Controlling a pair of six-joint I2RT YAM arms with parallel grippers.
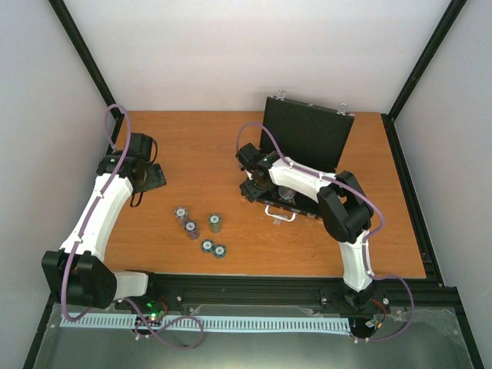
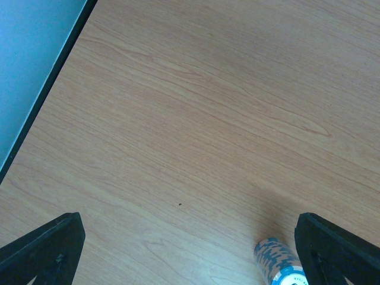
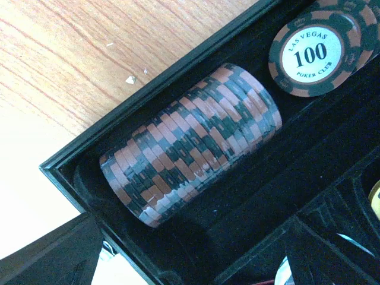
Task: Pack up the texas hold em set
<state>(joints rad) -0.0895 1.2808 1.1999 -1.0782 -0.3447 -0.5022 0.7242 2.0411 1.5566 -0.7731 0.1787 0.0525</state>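
The black case (image 1: 307,134) stands open at the back right, lid upright, its base (image 1: 301,209) with a silver handle (image 1: 282,216) under my right arm. My right gripper (image 1: 250,181) hangs open over the base's left end. In the right wrist view a row of brown-and-black chips (image 3: 190,142) lies on its side in a slot, just beyond the open right gripper (image 3: 190,261), and a "100" chip (image 3: 314,50) lies flat beside it. Several chip stacks (image 1: 191,229) stand mid-table. My left gripper (image 1: 150,175) is open over bare wood; a blue chip stack (image 2: 279,264) stands by its right finger (image 2: 338,249).
The black frame rail (image 1: 269,292) runs along the table's near edge, and posts stand at the back corners. A dark table edge (image 2: 53,83) borders the wood at the left in the left wrist view.
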